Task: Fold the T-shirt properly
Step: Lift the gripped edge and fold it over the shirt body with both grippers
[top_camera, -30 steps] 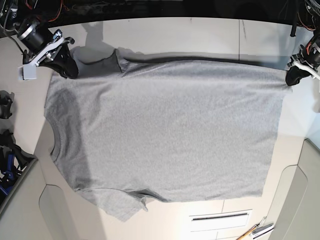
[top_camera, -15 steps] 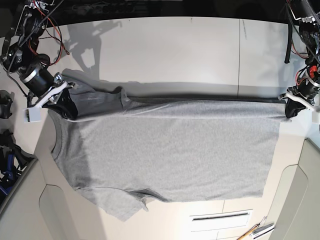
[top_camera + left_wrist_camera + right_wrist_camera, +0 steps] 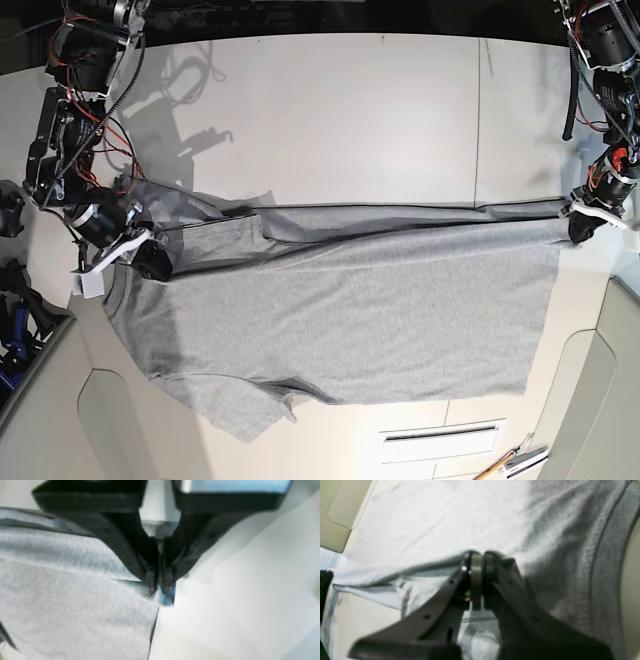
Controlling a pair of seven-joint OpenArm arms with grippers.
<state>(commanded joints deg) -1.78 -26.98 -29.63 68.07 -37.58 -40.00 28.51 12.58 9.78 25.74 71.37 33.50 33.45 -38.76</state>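
T-shirt fabric, light heather-grey cotton, lies across the pale, smooth tabletop, its far edge folded over toward the near side between my two grippers. My black left gripper has its fingers together, clamped on the folded edge at the right. My black right gripper pinches that edge at the left, fingers closed on the cloth. A sleeve spreads at the near left, and beyond my right gripper a layer of cloth lies rumpled. Near right, beside the cloth, sits a pale rectangular outline.

wrist views close above cloth, base view facing down over both
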